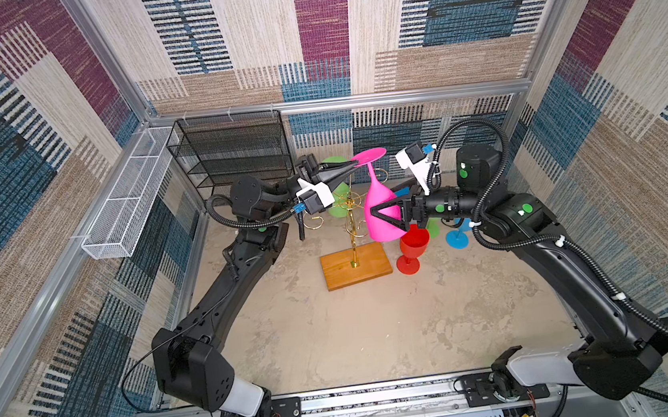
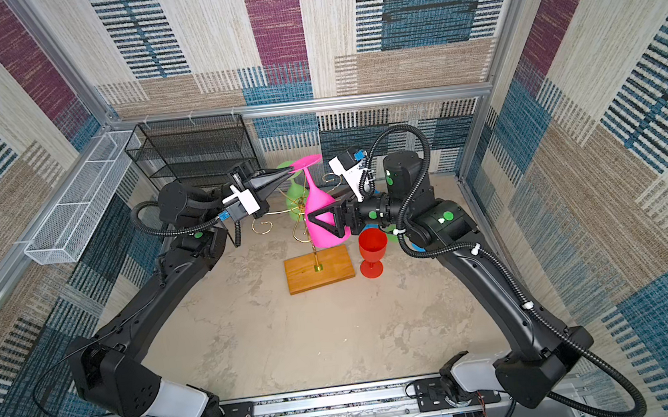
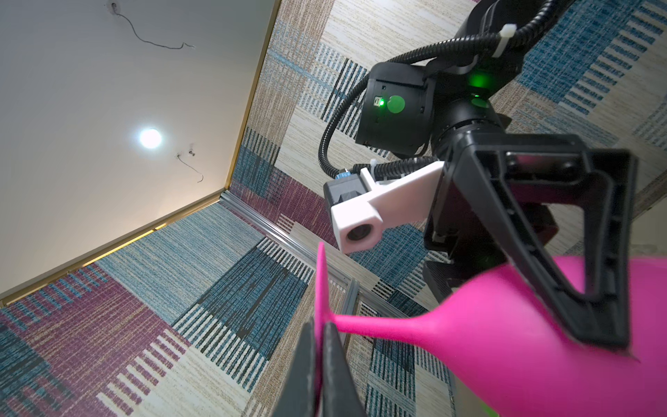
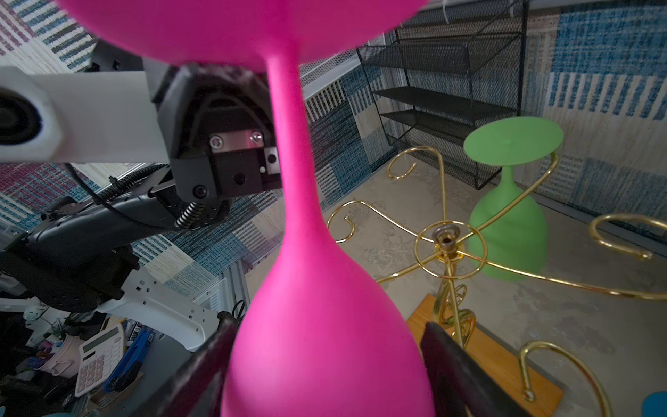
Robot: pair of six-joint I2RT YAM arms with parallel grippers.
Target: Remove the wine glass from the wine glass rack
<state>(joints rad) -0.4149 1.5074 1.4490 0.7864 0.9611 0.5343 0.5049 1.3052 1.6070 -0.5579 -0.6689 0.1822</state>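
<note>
The smooth pink plastic wine glass (image 1: 379, 197) hangs upside down in the air, foot up and bowl down, just beside the thin gold metal wine glass rack (image 1: 352, 233) with its curled scroll arms and orange-brown wooden base. In the right wrist view its stem looks free of every scroll, so I judge the unhooking done and the carry-away the step in hand. The left claw (image 3: 319, 346) is closed tight on the thin edge of the round foot, both fingers pinching the disc. The right claw (image 4: 325, 372) has its jaws spread wide on either side of the bowl; whether they press on it or stand just off it I cannot tell. A pinch on a thin rim with the bowl hanging below is likely a weak hold, so the bowl-side jaws should part only as far as needed and remain around the bowl until the glass hangs steady. Then the glass wants to travel away from the post, toward the bare mottled grey-beige table (image 1: 336, 334) in front, keeping stem and foot out of the gold curls. Two neighbours need room. The upright red plastic goblet (image 1: 413, 248) stands on the table near the bowl's rim, lower down. A green plastic wine glass (image 4: 505, 231) hangs inverted on a far arm, so a knock to the rack could shake it loose.
</note>
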